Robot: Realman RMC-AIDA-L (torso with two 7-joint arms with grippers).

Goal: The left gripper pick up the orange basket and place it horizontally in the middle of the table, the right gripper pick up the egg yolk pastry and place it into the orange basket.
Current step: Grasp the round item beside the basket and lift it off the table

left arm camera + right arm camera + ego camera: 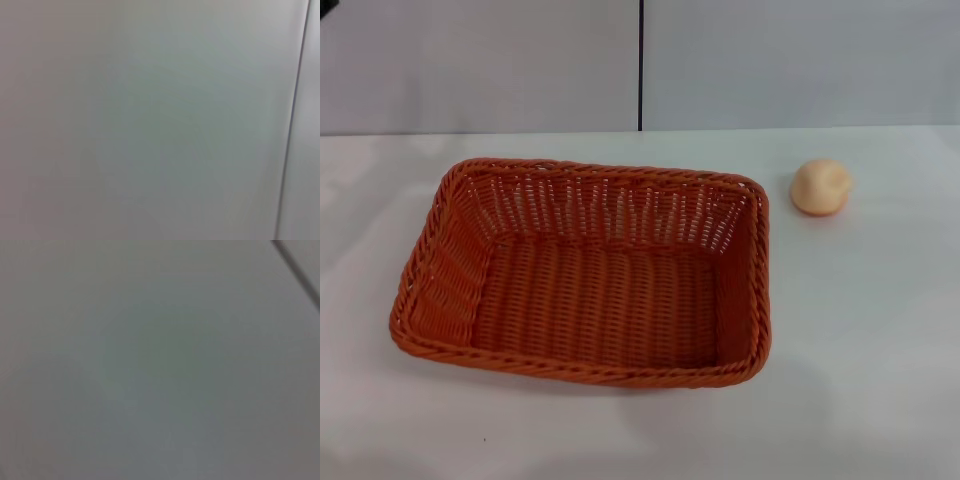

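White table point(880, 330): orange basket point(590, 275), egg yolk pastry point(820, 186) apart beside it; I see neither gripper, both jaws part open; pastry pickup seems next.

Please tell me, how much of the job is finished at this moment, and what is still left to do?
The orange basket lies flat on the table, near the middle and turned a little askew, so that step either looks done or has not started. Nothing is in hand: neither the left tool nor the right tool appears in any view. The egg yolk pastry sits on the table to the right of the basket, apart from it, and must still go in.
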